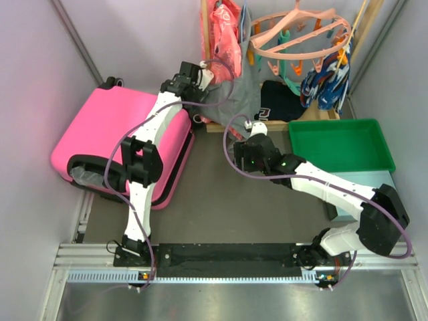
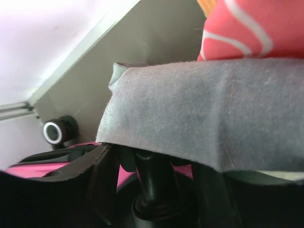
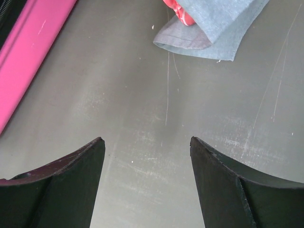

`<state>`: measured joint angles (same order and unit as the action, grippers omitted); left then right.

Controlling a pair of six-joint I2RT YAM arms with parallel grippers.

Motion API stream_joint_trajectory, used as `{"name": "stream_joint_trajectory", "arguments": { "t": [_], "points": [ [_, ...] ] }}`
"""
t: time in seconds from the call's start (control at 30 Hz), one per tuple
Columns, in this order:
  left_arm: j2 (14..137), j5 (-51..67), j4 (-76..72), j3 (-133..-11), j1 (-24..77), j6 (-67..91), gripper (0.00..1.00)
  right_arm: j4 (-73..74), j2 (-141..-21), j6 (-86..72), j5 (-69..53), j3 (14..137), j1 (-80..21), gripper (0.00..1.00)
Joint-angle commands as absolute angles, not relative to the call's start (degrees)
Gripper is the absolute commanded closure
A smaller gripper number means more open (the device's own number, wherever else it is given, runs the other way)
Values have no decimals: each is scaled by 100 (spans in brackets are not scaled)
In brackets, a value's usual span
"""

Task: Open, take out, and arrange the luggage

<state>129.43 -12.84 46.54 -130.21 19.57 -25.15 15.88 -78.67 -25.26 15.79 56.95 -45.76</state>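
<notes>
The luggage point(image 1: 114, 134) is a hot-pink hard-shell suitcase lying flat and closed at the table's left. Its pink edge point(image 3: 28, 61) shows in the right wrist view. My left gripper point(image 1: 194, 72) is at its far right corner. In the left wrist view the left gripper point(image 2: 154, 156) stands open, its jaws either side of a black wheel stem point(image 2: 152, 180), with pink showing in both gaps. A grey cloth point(image 2: 209, 109) lies over the jaw tips. A second wheel point(image 2: 59, 130) sits further back. My right gripper point(image 1: 241, 148) hangs open over bare table point(image 3: 156, 118), holding nothing.
A green tray point(image 1: 338, 144) stands at the right, with a pale teal box point(image 1: 348, 207) under the right arm. At the back hang a grey garment point(image 1: 234, 93), a red patterned cloth point(image 1: 224, 33), a dark garment point(image 1: 281, 100) and a pink peg hanger point(image 1: 301, 33). A blue-grey cloth end point(image 3: 209, 28) lies ahead of the right gripper.
</notes>
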Motion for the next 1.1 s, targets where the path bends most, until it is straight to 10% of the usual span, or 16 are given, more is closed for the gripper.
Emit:
{"name": "stream_joint_trajectory", "arguments": {
  "t": [0.0,0.1,1.07],
  "points": [
    [13104,-502,5879,-13026,1828,-2312,59,1415,-7796,-2575,1643,5678,-4649,28],
    [12824,-141,6012,-12650,1837,-2329,100,1424,-7708,-2575,1696,5634,-4649,28],
    [7647,2918,7717,-8658,3171,-4140,100,670,-7155,-2146,863,5406,-4772,26]
  ]
}}
